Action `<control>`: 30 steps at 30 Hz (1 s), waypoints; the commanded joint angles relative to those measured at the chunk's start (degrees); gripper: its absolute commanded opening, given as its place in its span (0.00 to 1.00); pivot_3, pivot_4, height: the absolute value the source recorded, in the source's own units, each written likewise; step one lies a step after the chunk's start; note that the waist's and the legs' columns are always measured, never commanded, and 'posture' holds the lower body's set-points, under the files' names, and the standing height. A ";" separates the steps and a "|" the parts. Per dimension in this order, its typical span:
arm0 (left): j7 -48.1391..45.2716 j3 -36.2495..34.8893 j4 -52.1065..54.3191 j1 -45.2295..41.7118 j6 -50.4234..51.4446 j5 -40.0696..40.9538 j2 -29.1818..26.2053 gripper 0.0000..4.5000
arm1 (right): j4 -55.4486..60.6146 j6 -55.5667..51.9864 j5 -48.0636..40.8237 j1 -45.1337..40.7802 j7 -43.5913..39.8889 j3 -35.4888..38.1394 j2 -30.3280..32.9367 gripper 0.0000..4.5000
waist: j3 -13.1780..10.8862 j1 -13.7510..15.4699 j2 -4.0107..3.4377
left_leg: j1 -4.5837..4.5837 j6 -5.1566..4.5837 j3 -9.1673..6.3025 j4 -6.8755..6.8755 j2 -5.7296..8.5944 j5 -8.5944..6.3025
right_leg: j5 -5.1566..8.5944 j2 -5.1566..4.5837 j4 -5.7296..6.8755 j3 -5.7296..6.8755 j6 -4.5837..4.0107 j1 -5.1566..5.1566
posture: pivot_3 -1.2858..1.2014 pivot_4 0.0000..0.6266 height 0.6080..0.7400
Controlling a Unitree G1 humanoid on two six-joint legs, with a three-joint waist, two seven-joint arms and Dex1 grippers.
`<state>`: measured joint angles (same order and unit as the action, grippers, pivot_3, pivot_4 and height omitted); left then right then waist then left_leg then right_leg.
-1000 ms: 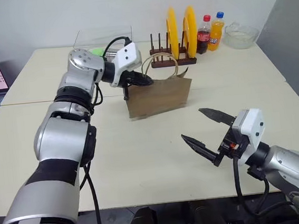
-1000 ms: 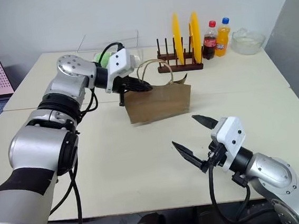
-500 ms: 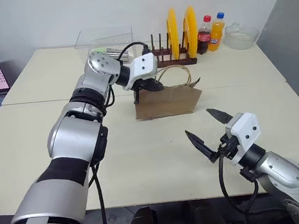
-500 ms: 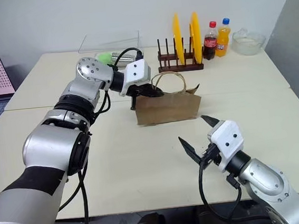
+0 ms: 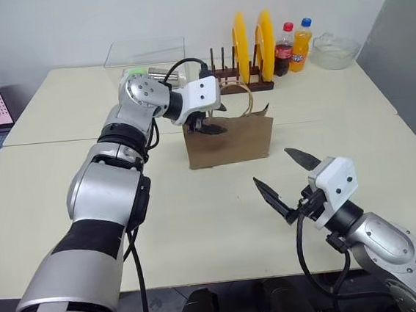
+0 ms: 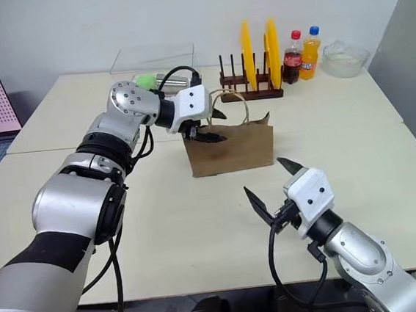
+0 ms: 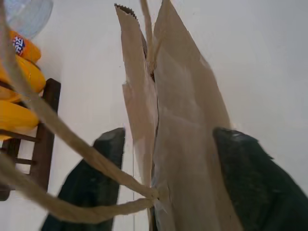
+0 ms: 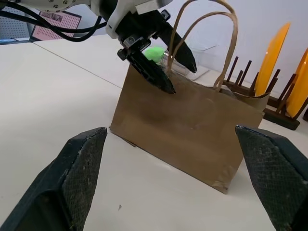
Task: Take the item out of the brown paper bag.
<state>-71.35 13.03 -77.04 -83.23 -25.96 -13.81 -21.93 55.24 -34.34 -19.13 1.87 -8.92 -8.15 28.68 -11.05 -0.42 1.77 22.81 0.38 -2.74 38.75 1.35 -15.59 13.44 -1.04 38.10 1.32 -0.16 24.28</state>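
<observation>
Right wrist view showing one plain brown kraft paper bag [image 8: 185, 130] with two looped tan handles [image 8: 202, 36], standing upright on the cream table [image 5: 199, 216]. Left gripper [image 6: 209, 124] now spread across the bag's top edge, pinched shut two seconds ago. Right gripper [image 5: 284, 179] gaping wide, empty, near the bag.

Cream table [image 5: 200, 223] carrying assorted items

Brown paper bag [image 5: 230, 142] standing mid-frame; plate rack [image 5: 242, 85], cola bottle [image 5: 282, 49], orange soda bottle [image 5: 301, 44], glass bowl [image 5: 335, 50] sitting upper right; clear box [image 5: 143, 53] upper left.
</observation>
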 commanded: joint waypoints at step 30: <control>18.96 -29.92 107.40 66.43 62.11 39.80 -12.95 0.72 | -55.14 11.43 3.32 -49.85 -29.39 2.97 4.84 0.79 | 0.01 -1.05 -0.02 | -0.63 0.02 0.18 0.07 0.02 0.00 | -0.17 -0.06 0.66 -0.43 -0.32 -0.15 | 0.52 0.24 1.00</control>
<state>-56.07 -15.69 25.03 -17.99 33.65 23.87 -35.36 3.25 -26.39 -17.78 -45.71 -36.51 -4.75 33.27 -11.04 -1.47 1.75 22.05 0.40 -2.55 38.80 1.37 -15.59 13.27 -1.11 38.75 0.87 -0.48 24.03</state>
